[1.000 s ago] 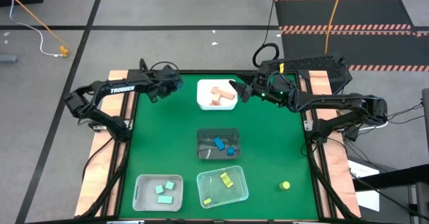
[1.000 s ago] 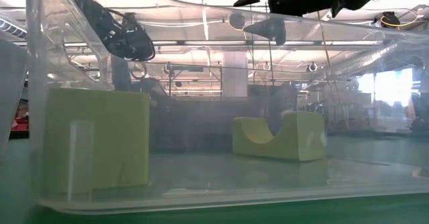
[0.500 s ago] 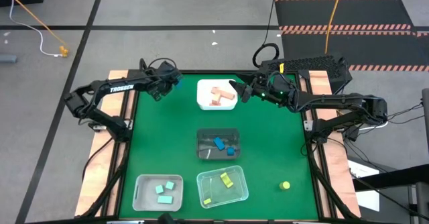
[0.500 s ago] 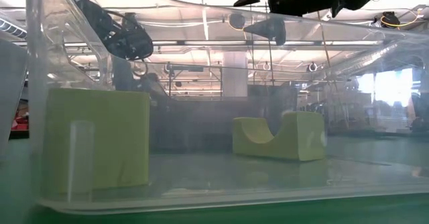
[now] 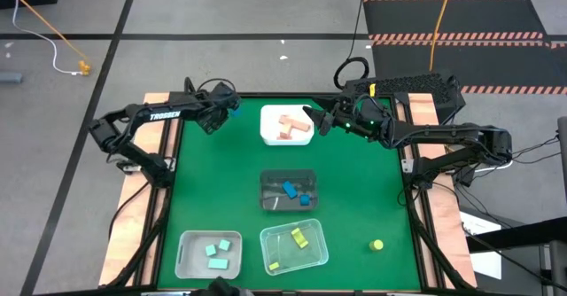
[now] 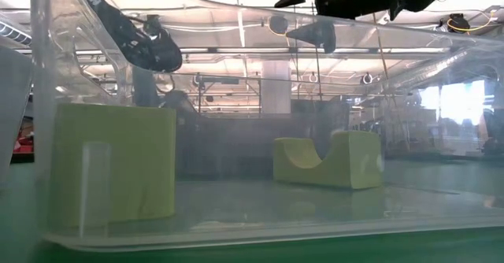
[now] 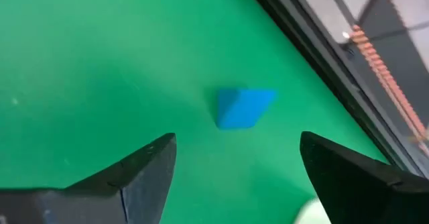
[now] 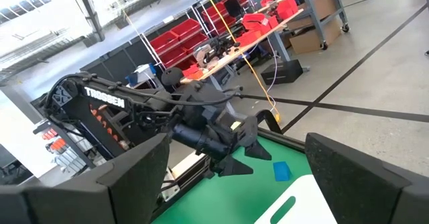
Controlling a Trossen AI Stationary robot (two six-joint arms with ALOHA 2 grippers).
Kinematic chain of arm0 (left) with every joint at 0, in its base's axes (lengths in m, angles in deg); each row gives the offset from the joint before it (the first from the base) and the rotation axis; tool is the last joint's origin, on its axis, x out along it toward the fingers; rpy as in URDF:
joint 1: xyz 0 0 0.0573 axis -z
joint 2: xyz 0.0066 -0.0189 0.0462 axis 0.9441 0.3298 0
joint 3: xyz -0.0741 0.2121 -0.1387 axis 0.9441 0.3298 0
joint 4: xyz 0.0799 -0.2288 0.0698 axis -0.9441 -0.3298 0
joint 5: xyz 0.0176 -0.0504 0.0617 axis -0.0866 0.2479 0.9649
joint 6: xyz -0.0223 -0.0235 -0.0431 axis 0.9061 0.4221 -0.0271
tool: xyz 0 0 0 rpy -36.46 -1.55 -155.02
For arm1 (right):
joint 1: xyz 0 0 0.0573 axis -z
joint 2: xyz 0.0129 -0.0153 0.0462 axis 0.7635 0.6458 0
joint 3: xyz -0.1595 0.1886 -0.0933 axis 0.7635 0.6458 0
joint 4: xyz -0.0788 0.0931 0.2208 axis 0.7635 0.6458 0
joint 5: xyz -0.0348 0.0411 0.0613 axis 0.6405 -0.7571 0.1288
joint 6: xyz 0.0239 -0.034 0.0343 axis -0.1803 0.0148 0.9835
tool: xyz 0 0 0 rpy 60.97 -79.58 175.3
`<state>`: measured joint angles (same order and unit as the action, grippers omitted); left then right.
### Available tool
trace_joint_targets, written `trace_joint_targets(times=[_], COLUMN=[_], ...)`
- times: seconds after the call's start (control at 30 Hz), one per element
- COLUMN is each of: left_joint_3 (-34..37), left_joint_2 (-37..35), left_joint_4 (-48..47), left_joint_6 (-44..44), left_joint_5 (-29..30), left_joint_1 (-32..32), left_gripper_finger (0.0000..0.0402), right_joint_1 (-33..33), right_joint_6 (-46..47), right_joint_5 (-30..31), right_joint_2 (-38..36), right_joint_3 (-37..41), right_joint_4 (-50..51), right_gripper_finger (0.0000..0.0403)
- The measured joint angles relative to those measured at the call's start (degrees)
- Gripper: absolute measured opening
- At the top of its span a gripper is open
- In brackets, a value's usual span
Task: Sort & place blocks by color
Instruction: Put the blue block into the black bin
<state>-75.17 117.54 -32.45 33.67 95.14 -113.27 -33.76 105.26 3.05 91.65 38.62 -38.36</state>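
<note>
A: Step in hand — left claw [image 5: 232, 110] near the far-left corner of the table, fingers spread wide, nothing between them. A blue block [image 7: 242, 108] lies on the green below it, apart from both fingers, near the table's edge

B: So that one isn't sorted. Next move?

A: My judgement: lower the left claw over the blue block, close on it, carry it to the dark bin [image 5: 288, 191] at mid-table where the other blue pieces [image 5: 290, 189] lie

B: Right claw?

A: Right claw [image 5: 317, 121] waits just beside the white bin [image 5: 267, 119], fingers wide, empty. Tan blocks [image 5: 292, 127] in that bin

B: Rest of the sort?

A: Mint green blocks [image 5: 215, 250] in the near-left bin; yellow pieces [image 5: 299, 237] in the clear bin [image 5: 293, 246]. One yellow cylinder [image 5: 377, 244] loose on the table [image 5: 354, 190], near-right, well apart from its bin

B: Surface and room?

A: Green mat, wooden side rails. Grey floor with dark tape lines, an orange cable [image 5: 40, 17]; red shelf bins [image 8: 181, 39] off in the room
</note>
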Motion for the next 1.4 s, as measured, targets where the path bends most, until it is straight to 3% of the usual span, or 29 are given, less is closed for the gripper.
trace_joint_targets(times=[0.53,0.97,1.1,1.23,1.4], left_joint_3=[-19.86,-20.47,-20.43,-20.43,-20.43], left_joint_2=[18.00,20.01,20.06,20.06,20.06], left_joint_4=[-14.91,-17.01,-17.25,-16.63,-16.35], left_joint_6=[-3.14,-3.13,-7.41,-14.04,-15.65], left_joint_5=[1.22,2.57,2.77,4.10,5.03], left_joint_1=[-1.49,-2.80,-2.86,-2.67,-1.94], left_gripper_finger=[0.0319,0.0319,0.0315,0.0278,0.0177], right_joint_1=[0.00,0.11,0.11,0.11,0.11], right_joint_6=[0.00,-0.04,-0.02,-0.02,-0.04], right_joint_5=[0.00,0.04,0.04,0.04,0.04], right_joint_2=[-0.02,-0.02,-0.02,-0.02,-0.02], right_joint_3=[0.00,0.00,0.00,0.00,0.00], right_joint_4=[0.00,-0.01,0.00,0.00,0.00], right_gripper_finger=[0.0338,0.0338,0.0338,0.0338,0.0338])
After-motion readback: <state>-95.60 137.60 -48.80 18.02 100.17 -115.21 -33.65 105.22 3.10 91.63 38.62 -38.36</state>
